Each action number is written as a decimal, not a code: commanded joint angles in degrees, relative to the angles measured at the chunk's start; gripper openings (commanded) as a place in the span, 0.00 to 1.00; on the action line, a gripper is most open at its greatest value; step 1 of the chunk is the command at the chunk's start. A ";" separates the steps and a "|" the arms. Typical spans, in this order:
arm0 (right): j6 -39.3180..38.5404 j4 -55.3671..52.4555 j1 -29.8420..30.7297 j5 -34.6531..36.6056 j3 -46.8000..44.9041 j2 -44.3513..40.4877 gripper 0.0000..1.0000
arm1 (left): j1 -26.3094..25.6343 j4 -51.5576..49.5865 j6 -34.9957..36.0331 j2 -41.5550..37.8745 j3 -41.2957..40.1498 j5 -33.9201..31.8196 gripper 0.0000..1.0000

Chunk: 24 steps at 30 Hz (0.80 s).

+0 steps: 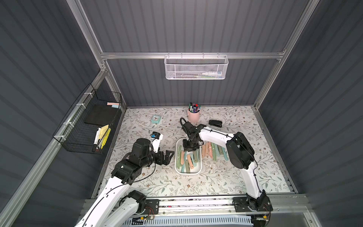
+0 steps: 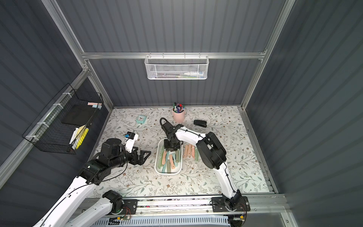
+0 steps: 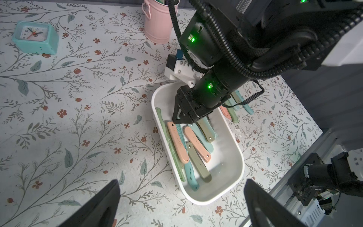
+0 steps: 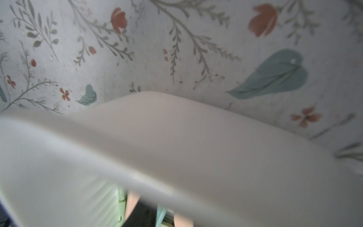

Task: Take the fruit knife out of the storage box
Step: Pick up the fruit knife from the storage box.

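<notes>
Both top views are showing the storage box point(image 1: 200, 165) point(image 2: 169, 173) sitting mid-worktop point(image 1: 225, 176). A heap of folded fruit knives point(image 1: 188, 161) is lying inside it. A row of loose knives point(image 1: 213, 151) is lying on the cloth just beside it, on the side toward the right arm. The right pincer point(image 1: 189, 151) point(image 2: 171, 150) is pointing down into the far end of the box. The left pincer point(image 1: 170, 158) point(image 2: 147, 157) is hovering near the box's other long side, its jaws spread wide apart.

Left wrist view is showing the right pincer point(image 3: 193, 122) reaching down onto the fruit knives point(image 3: 177, 141), its tips sitting among them. Whether they are clamping one I cannot tell. The left pincer's own fingers point(image 3: 98, 206) are framing the near end of the storage box point(image 3: 222, 167).

Right wrist view is giving only a blurred white wall of the storage box point(image 4: 196, 147) close up. Floral worktop point(image 4: 157, 59) is lying beyond it, and slivers of green and pink are showing at the picture's edge.
</notes>
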 commanded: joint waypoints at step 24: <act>2.84 1.90 0.49 -2.41 -0.97 1.70 0.19 | 0.39 -0.61 0.60 -0.35 -0.02 0.19 0.99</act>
